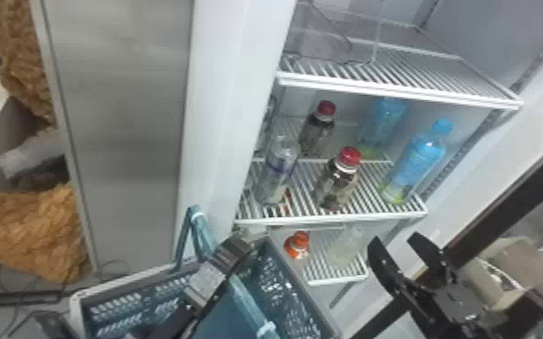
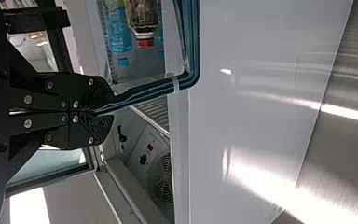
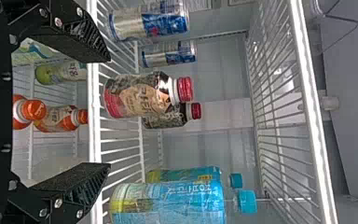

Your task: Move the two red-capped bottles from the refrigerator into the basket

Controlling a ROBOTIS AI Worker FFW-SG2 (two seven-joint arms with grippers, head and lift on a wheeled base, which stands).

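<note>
Our right claw (image 1: 394, 239) is gaping while our left claw (image 1: 237, 249) is clamping the basket handle (image 2: 194, 42). Left of and beyond our right claw, two red-capped bottles (image 1: 338, 180) are standing on the shelf (image 1: 302, 208), one near, one far.

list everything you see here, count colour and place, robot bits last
red-capped bottles: two, dark, middle shelf, one behind the other
blue bottles: two, blue-capped, same shelf, right of the red-capped ones
cans: two, silver and blue, same shelf, left
orange-capped bottles: two, shelf below
green-and-pale containers: at least two, shelf below
clear bottle: one, pale, shelf below
wire shelves: at least three, white, inside the refrigerator
refrigerator: one, white, ahead
basket: one, blue with grey rim, front
shaggy material: two patches, orange-brown, far left
left pincer: one, black, shut on the basket handle
right pincer: one, black, open, right of the basket
</note>
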